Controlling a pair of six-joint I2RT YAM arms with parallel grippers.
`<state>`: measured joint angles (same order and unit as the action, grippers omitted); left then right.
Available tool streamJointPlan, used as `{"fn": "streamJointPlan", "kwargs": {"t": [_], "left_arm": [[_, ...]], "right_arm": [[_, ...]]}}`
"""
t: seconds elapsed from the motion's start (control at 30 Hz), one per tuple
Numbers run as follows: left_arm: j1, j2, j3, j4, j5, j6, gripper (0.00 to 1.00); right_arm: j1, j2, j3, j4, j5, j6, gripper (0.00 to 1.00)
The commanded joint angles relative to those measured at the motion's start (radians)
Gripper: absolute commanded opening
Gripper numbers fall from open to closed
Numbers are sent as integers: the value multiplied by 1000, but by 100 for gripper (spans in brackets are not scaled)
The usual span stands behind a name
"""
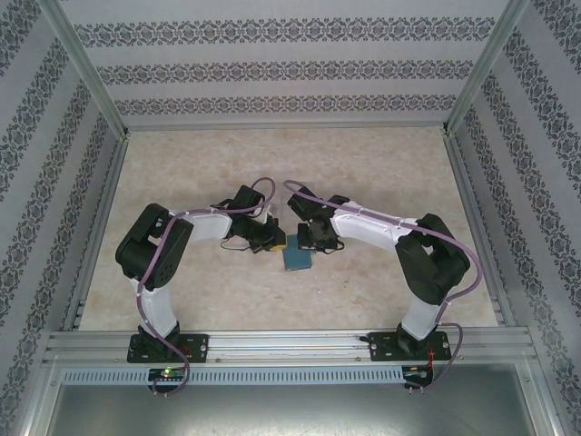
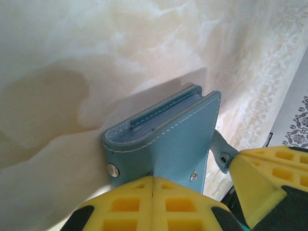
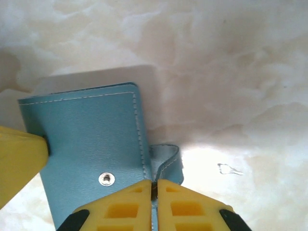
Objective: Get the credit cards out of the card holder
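Both left hand (image 2: 153, 179) and right hand (image 3: 155, 183) tight on folded card holder (image 2: 168, 139).

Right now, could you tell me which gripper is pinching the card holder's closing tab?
The right gripper: it pinches the tab, whereas the left gripper clamps the card holder by its cover.

teal card holder (image 3: 91, 130), snap stud (image 3: 106, 179) showing | closing tab (image 3: 167, 161) pinched between right fingers (image 3: 192, 207) | marble table (image 3: 231, 72) beneath
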<state>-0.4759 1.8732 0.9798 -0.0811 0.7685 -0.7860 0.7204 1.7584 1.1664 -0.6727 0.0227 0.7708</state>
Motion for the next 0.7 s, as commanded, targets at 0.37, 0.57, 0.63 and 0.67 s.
{"fn": "streamJointPlan", "kwargs": {"t": [0.37,0.57,0.63,0.67], "left_arm": [[14,4,14,-97,-55,44,0],[14,-6,21,-109,-55,44,0],[14,-7,21,-112,-55,45,0],[14,-8,21,-112,-57,45,0]], "right_arm": [[-43,-72,-37,-19,14,-29,39],[-63,-62,-34,10,-30,-44,43],[-64,-64,-26,-5,-12,-46,43],[-64,-70,-24,-4,-9,-50,43]]}}
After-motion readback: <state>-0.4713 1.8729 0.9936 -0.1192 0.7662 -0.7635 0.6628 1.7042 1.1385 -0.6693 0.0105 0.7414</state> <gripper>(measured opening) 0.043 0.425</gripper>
